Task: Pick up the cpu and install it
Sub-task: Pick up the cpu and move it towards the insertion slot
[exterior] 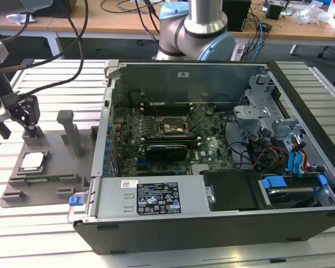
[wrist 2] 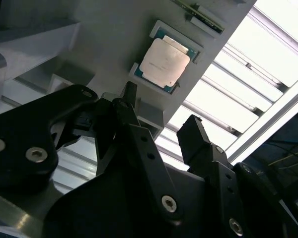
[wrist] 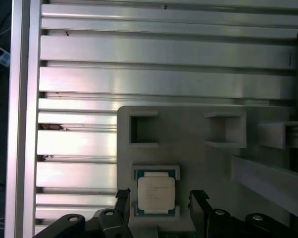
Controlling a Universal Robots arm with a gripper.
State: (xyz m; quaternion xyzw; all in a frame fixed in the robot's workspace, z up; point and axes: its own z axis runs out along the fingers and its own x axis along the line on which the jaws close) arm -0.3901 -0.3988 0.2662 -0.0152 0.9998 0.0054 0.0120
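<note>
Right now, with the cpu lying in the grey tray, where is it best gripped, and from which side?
Take the cpu by two opposite thin edges, coming straight down from above. It lies flat, metal top up, in a shallow recess of the grey tray, so the broad face offers nothing to pinch. The gripper, open, has a finger at each side.

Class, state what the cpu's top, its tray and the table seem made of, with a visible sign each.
The cpu, on top: probably metal, matte silvery sheen. The tray: likely plastic, dull uniform grey, moulded pockets. The table: apparently aluminium, bright brushed reflective slats.
</note>
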